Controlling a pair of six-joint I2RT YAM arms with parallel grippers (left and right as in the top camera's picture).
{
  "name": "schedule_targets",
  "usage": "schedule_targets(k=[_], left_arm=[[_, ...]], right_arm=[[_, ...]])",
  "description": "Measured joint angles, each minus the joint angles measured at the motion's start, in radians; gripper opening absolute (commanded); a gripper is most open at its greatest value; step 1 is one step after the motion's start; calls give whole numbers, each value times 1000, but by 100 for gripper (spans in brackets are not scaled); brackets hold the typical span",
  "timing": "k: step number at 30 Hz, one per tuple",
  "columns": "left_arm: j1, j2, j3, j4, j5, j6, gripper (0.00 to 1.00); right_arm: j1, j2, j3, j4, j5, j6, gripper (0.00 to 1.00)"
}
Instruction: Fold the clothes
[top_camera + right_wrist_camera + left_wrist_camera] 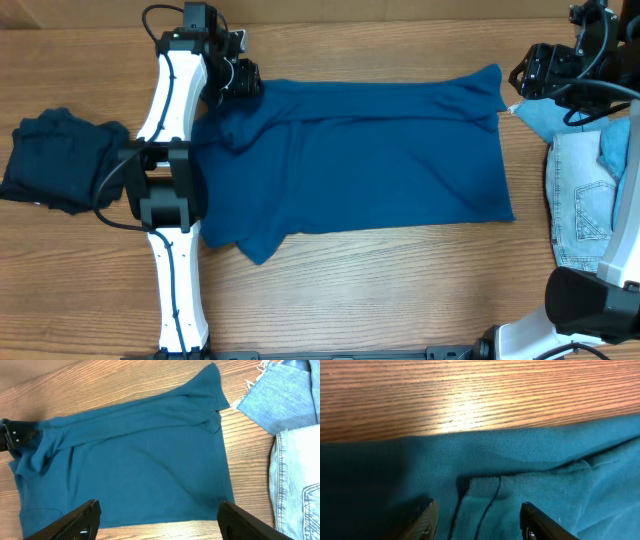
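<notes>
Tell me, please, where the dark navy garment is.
Overhead view: the dark navy garment lies bunched at the left side of the table, the left arm between it and the mid-blue garment.

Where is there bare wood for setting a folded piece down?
Widest: the near strip of table below the blue garment, between the left arm and the right arm. A narrower strip runs along the garment's far edge. Crowded: navy garment at the left, denim pieces at the right.
</notes>
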Motion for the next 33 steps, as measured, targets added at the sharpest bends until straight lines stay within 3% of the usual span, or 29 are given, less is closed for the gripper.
schedule_targets(k=[4,9,14,15,16,22,33], left_arm=[[-4,8,0,8,0,0,57],[-27,15,0,13,0,1,49],[-38,37,0,13,0,4,25],[-38,41,0,13,0,5,18],[-38,42,0,13,0,3,5],[-37,42,2,-13,0,8,4],[-37,23,190,-310,53,16,4]], right_arm=[[0,0,0,0,0,0,79],[0,0,0,-4,0,0,79],[0,0,0,-4,0,0,79],[0,0,0,-4,0,0,79],[0,0,0,-4,0,0,79],[0,0,0,-4,0,0,79],[0,0,0,-4,0,0,79]])
